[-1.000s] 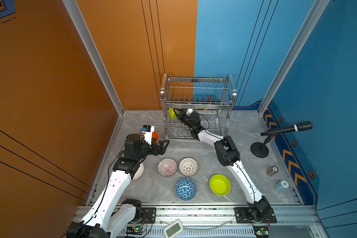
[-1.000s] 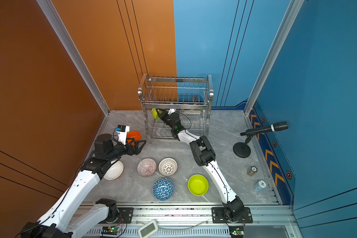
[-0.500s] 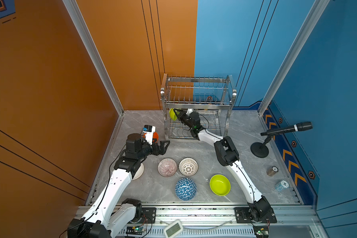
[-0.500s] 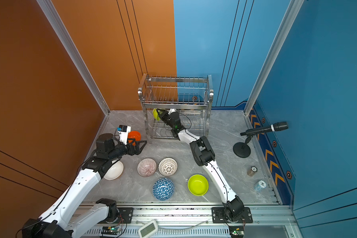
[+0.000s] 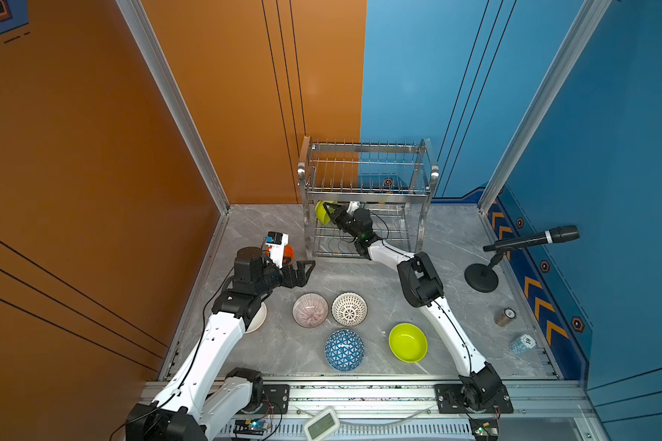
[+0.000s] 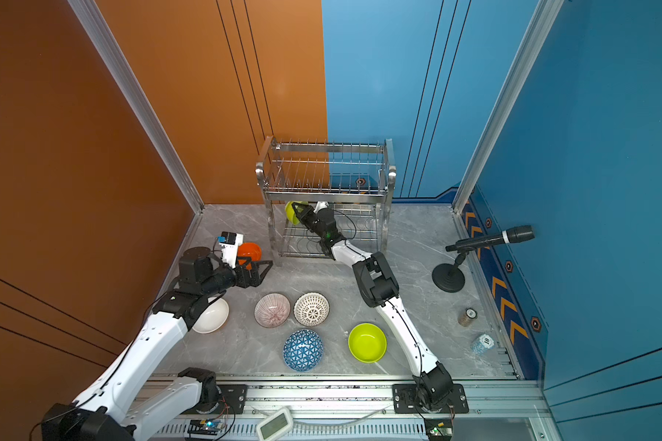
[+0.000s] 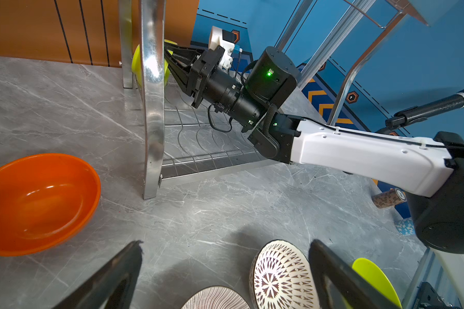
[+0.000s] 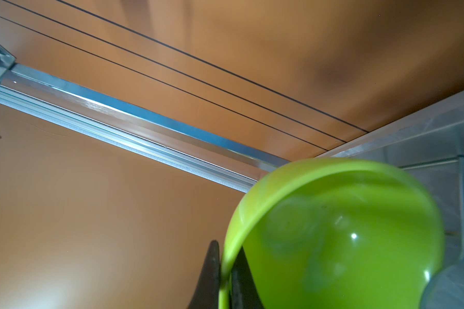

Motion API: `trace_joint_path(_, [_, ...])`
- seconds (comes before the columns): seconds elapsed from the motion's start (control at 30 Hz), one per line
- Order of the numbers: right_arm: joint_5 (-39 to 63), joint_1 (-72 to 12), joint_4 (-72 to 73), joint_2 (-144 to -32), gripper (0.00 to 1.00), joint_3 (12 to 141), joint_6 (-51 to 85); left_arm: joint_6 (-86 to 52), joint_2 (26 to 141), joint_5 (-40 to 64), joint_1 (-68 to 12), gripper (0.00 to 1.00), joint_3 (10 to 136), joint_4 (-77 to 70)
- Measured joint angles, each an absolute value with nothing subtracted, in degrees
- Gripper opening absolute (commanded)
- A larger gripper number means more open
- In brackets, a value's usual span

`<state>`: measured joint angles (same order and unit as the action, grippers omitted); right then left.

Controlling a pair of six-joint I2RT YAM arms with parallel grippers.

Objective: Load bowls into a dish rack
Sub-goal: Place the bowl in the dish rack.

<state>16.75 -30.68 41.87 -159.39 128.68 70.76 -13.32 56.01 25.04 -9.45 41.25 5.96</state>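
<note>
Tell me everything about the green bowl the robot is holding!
The held green bowl is lime green, round, smooth and glossy, likely plastic. It is tipped on edge. The right gripper is shut on its rim, one finger inside, one outside. It hangs in the lower level of the dish rack, at the end nearer the orange wall.

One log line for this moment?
right hand: shut on lime-green bowl, under dish rack top tier | left hand: open, empty, near orange bowl

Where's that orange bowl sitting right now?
In both top views, the orange bowl sits on the table on the robot's left side, just outside the dish rack's near left leg.
</note>
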Motion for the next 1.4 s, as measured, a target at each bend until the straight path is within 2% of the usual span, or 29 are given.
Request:
trace_joint_path(0.53, [16.73,-30.28,46.70,-156.68,0.20,120.44,70.50,-13.32,55.99,25.04,-9.45,0.98,41.25,5.96])
trace_joint_path(0.93, [16.73,-29.54,46.96,-152.75,0.37,113.58,69.93,-13.32,55.99,23.77,-9.45,0.98,41.25,6.70])
trace_joint_path(1.07, [16.67,-29.12,46.94,-149.60,0.43,108.71,68.86,-13.32,56.05,21.98,-9.45,0.98,41.28,7.64])
trace_joint_path(1.4, [16.27,-28.05,46.89,-141.36,0.51,97.27,65.95,-13.37,56.80,16.58,-9.32,0.98,42.13,11.57])
